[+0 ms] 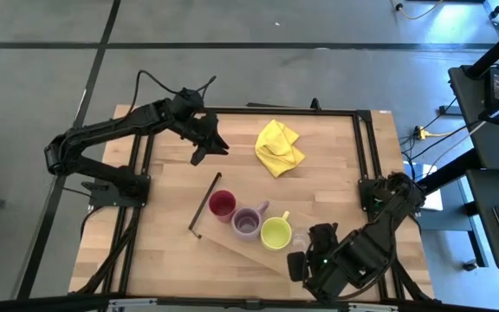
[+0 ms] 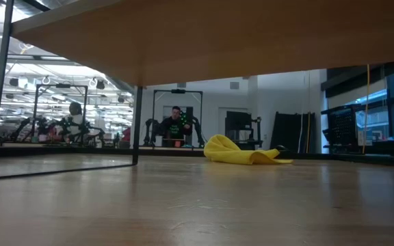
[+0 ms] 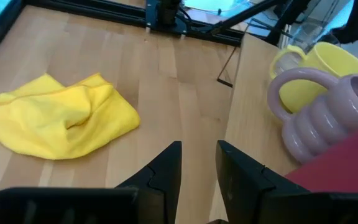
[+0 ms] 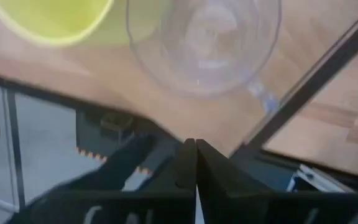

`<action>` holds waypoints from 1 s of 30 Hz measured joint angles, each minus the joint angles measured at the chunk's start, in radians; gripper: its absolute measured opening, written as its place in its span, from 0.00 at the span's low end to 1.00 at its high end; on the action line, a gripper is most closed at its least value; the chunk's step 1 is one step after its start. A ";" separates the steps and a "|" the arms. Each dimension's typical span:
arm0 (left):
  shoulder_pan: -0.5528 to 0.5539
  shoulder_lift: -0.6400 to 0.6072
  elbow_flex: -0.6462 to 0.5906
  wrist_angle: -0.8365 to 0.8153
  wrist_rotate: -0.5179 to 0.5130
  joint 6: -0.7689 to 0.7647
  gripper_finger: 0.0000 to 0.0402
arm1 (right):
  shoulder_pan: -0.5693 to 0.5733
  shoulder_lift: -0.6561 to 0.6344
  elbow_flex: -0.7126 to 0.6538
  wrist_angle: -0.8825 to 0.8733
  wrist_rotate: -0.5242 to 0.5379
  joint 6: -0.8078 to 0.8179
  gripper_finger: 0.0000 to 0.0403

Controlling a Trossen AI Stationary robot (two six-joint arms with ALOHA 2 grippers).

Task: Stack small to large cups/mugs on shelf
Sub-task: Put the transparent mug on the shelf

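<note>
A light-wood shelf (image 1: 248,251) lies slantwise on the table. In a row on it stand a red cup (image 1: 222,204), a purple mug (image 1: 248,222), a yellow-green mug (image 1: 275,232) and a clear glass tumbler (image 1: 299,242), each on its base. My right gripper (image 4: 196,149) is shut and hovers above the shelf's near right end, just past the tumbler (image 4: 204,43), pointing steeply down with nothing in it. My left gripper (image 3: 198,163) is open and empty in the air over the far left of the table (image 1: 208,154), pointing at the bare wood between cloth and shelf.
A crumpled yellow cloth (image 1: 279,147) lies at the far middle of the table. A thin black rail (image 1: 204,204) stands at the shelf's left end beside the red cup. A black frame (image 1: 362,147) runs round the tabletop. Bare wood lies between cloth and shelf.
</note>
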 joint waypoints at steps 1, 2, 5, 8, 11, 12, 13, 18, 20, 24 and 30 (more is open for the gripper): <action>-0.008 0.000 0.000 0.001 -0.006 0.000 0.23 | 0.002 0.000 0.010 0.000 -0.010 -0.006 0.01; -0.015 0.000 0.000 0.007 -0.013 0.000 0.23 | 0.003 -0.001 0.014 0.000 -0.012 -0.014 0.01; -0.036 0.000 0.000 0.025 -0.023 0.001 0.23 | 0.005 -0.003 0.010 0.000 -0.012 -0.047 0.01; -0.054 0.000 0.000 0.039 -0.024 0.001 0.23 | 0.001 -0.004 0.009 -0.001 -0.012 -0.117 0.01; -0.070 0.000 0.000 0.044 -0.024 0.002 0.23 | -0.012 -0.004 0.009 -0.001 -0.048 -0.195 0.01; -0.075 0.000 0.000 0.044 -0.024 0.002 0.23 | -0.016 -0.004 0.009 -0.001 -0.059 -0.221 0.01; -0.079 0.000 0.000 0.044 -0.024 0.002 0.23 | -0.019 -0.004 0.009 -0.001 -0.065 -0.247 0.01; -0.097 0.000 0.000 0.068 0.009 -0.001 0.23 | -0.033 -0.005 0.009 -0.001 -0.042 -0.334 0.01; -0.100 0.000 0.000 0.092 0.063 -0.013 0.23 | -0.040 -0.008 0.009 -0.001 -0.034 -0.373 0.01; -0.101 -0.006 0.000 0.165 0.192 -0.075 0.23 | -0.059 -0.032 0.008 0.000 -0.036 -0.391 0.01; -0.100 -0.015 0.000 0.275 0.281 -0.162 0.23 | -0.066 -0.105 0.003 -0.002 -0.085 -0.257 0.01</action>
